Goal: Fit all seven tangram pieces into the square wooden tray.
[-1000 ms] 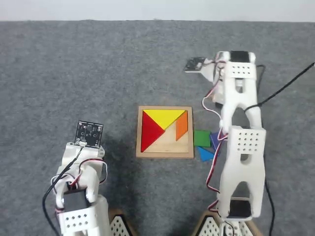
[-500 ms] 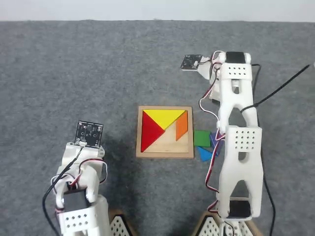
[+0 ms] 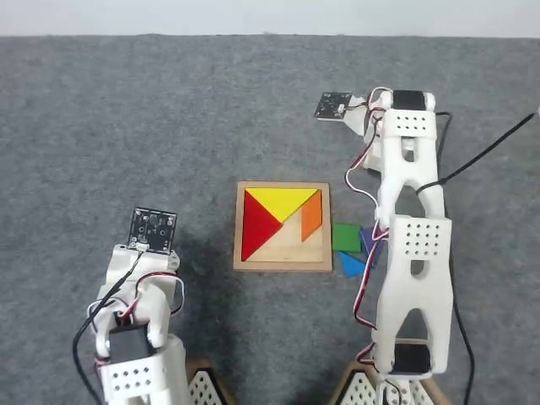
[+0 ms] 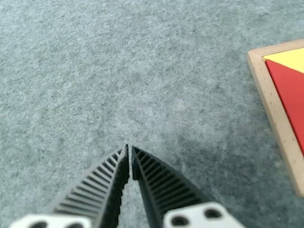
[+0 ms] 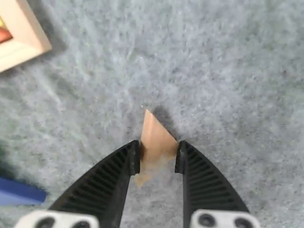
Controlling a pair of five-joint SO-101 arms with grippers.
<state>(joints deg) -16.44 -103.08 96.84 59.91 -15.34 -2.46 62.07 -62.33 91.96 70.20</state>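
At lower left, the left gripper is resting with its fingers together. The square wooden tray is lying at centre, holding the red triangle, yellow triangle and orange piece. The green square is sitting just right of it. At upper right, the right gripper is clamping a tan triangle.

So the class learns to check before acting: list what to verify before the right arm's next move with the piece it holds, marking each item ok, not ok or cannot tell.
1. Right end effector grips the tan piece on both sides: ok.
2. Tan piece lifted off the carpet: cannot tell.
3. Tray has bare wood free beside the red piece, yellow piece and orange piece: ok.
4. Left end effector shut, over carpet, apart from the tray: ok.
5. All seven pieces in the tray: not ok; the green piece and blue piece lie outside it.
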